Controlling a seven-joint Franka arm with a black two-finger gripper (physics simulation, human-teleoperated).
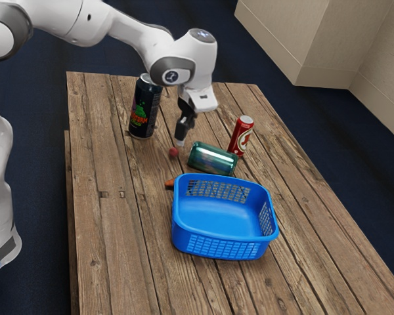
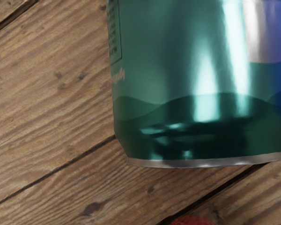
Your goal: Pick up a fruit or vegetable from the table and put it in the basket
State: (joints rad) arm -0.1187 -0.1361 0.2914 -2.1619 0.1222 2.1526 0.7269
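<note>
My gripper (image 1: 180,141) points down just above a small round reddish fruit (image 1: 174,152) on the table; the fruit's red edge (image 2: 195,220) also appears in the wrist view, beyond the end of the green can. I cannot tell how far apart the fingers stand. The blue basket (image 1: 223,247) rests upright on the wood, its visible inside holding nothing. An orange item, perhaps a carrot (image 1: 170,184), pokes out beside the basket's rim, the rest of it hidden behind the wall.
A green can (image 1: 212,159) lies on its side between the fruit and the basket; its metallic side (image 2: 192,84) is close under my hand. A tall black can (image 1: 144,108) and a red can (image 1: 241,136) stand on the wooden table (image 1: 118,262).
</note>
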